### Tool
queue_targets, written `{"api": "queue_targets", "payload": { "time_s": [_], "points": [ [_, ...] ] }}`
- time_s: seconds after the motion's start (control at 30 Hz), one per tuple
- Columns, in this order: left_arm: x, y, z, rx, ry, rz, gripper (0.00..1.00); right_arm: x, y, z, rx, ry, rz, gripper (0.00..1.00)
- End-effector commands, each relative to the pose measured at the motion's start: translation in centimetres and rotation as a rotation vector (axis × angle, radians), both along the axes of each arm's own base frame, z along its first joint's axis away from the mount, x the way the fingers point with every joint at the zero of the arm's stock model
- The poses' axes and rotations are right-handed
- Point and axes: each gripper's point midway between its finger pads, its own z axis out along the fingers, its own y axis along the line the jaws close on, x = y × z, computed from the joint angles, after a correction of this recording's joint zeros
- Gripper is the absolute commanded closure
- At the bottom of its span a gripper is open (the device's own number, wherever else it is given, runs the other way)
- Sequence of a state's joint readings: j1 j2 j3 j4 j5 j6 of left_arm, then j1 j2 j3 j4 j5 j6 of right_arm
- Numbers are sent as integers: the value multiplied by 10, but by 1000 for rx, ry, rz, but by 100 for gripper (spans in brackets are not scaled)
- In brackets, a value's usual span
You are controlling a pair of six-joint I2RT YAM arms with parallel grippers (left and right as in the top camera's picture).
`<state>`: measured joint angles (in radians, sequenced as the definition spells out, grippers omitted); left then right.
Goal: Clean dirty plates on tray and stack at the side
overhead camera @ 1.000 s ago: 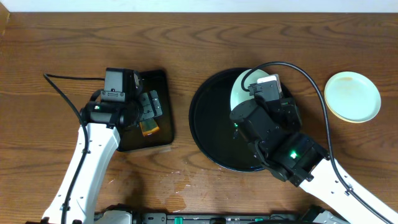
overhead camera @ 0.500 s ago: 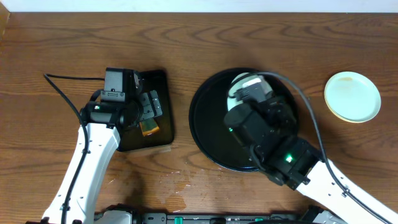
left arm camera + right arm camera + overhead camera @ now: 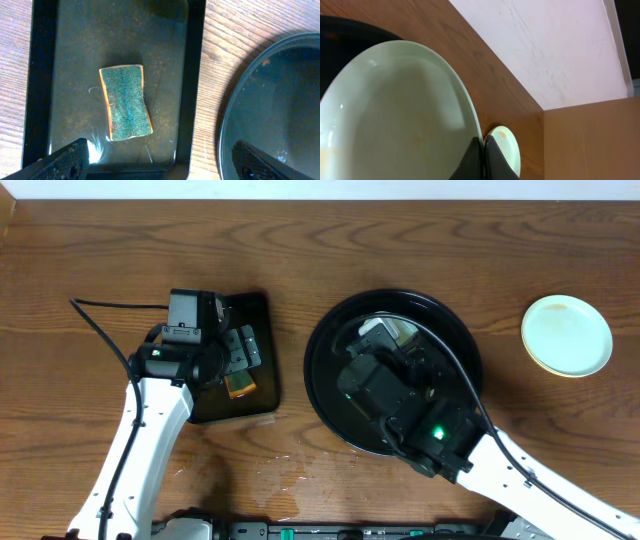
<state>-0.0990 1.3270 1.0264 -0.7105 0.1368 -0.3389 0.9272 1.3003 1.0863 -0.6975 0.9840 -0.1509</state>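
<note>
Nearest edge of the table [image 3: 300,250]: a wet patch [image 3: 275,465] of small droplets on the dark wood, between the two arms.

Left arm: left fingers [image 3: 240,356] were spread wide and released, hanging over the rectangular tray [image 3: 40,75] and holding nothing. A sponge [image 3: 125,102] lay flat in that tray with its green scouring face up and an orange edge showing, between the finger tips and apart from both. Water film was visible on the tray floor around it.

Right arm: reached over the round tray [image 3: 325,370], just right of the rectangular one and not touching it. Right fingers [image 3: 482,152] were clenched on the rim of a pale mint plate [image 3: 395,115]. That plate sat over the far part of the round tray, mostly hidden under the arm from overhead. Could not tell whether it rested on the tray or was lifted. A faint orange mark showed near its left edge in the wrist view.

Far right, on bare table well apart from the round tray: stacked plates [image 3: 566,335], a mint one on top of a pale yellow one.
</note>
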Motion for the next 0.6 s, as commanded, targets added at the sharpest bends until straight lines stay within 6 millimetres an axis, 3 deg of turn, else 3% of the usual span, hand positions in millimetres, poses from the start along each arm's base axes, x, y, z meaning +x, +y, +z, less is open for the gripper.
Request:
{"api": "queue_targets", "payload": {
  "time_s": [0.0, 0.3, 0.47, 0.57],
  "points": [
    [3, -1, 3, -5, -6, -10, 8, 1, 0, 5, -27, -25, -11, 99],
    [3, -1, 3, -4, -6, -10, 8, 4, -8, 15, -36, -83, -60, 99],
    [3, -1, 3, -4, -6, -10, 8, 20, -34, 23, 18, -133, -177, 99],
    [3, -1, 3, -5, -6, -10, 8, 35, -66, 15, 110, -122, -291, 99]
  ]
}}
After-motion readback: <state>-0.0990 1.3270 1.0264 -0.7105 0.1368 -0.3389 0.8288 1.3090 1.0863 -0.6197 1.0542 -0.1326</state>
